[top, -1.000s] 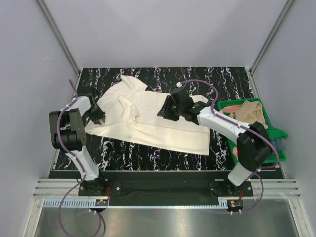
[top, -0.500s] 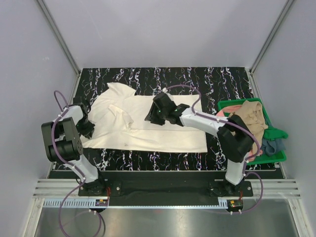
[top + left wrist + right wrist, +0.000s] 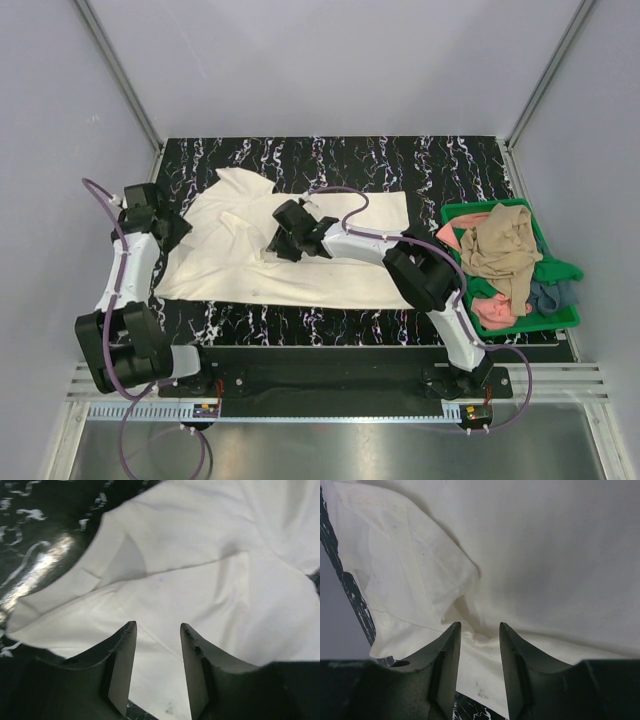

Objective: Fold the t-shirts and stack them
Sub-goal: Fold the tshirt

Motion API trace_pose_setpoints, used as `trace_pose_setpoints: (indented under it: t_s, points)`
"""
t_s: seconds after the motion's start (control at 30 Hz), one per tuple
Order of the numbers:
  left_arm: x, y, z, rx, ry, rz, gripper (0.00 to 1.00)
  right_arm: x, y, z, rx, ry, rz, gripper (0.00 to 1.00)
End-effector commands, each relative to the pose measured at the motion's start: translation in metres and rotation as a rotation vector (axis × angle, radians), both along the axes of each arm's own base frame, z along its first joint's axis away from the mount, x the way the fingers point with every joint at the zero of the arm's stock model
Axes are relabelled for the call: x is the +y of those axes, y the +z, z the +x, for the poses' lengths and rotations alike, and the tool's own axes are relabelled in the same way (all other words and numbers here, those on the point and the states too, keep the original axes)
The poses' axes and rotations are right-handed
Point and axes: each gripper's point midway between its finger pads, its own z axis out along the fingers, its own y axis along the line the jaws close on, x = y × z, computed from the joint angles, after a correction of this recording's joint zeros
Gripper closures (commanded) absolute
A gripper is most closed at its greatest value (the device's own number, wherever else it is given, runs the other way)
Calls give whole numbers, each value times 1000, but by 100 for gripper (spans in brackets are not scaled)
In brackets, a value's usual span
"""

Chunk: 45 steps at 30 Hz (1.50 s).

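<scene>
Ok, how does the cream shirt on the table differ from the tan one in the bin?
The cream shirt lies spread mostly flat on the table; the tan shirt is bunched in a heap in the green bin. The cream shirt covers far more area than the tan shirt. The cream shirt lies alone; the tan shirt sits on other garments. Both are plain, neither folded.

So from above we've got the big cream t-shirt [image 3: 250, 275] spread mostly flat on the black marbled worktop [image 3: 450, 170], with a rumpled fold near its middle. The left gripper [image 3: 167, 229] sits at the shirt's left edge, and the right gripper [image 3: 283, 240] is over that rumpled bit, its arm stretched across the cloth. Off to the right, the green bin [image 3: 555, 317] holds the tan t-shirt [image 3: 500, 250] piled on top, with a salmon-pink t-shirt [image 3: 490, 310] and a grey-blue t-shirt [image 3: 552, 295] lower down.
</scene>
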Motion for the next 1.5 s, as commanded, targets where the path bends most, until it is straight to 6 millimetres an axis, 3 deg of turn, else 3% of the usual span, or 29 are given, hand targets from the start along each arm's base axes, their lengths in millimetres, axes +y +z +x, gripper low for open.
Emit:
trace_pose_setpoints:
  t_s: [0.0, 0.3, 0.47, 0.67, 0.87, 1.07, 1.27, 1.47]
  points:
    - [-39, 5, 28, -168, -173, -145, 54, 16, 14, 15, -6, -85, 70, 56]
    - [-66, -39, 27, -132, -208, -321, 54, 26, 3, 23, 2, -111, 102, 56]
    - [-58, -61, 20, -25, -168, -304, 57, 34, 4, 27, -1, -102, 116, 56]
    - [-59, -90, 10, 106, -150, -335, 58, 23, 0, 37, -70, -118, 53, 56]
    - [-52, -89, 8, 108, -130, -299, 59, 4, 11, 59, -221, -128, -56, 57]
    - [-48, -90, 6, 125, -119, -276, 58, -6, 49, 79, -334, -102, -61, 57]
    - [-44, -90, 4, 131, -103, -258, 58, -5, 50, 67, -243, -130, 26, 57]
    - [-44, -91, 4, 133, -102, -260, 58, 23, 31, 46, -32, -128, 181, 58]
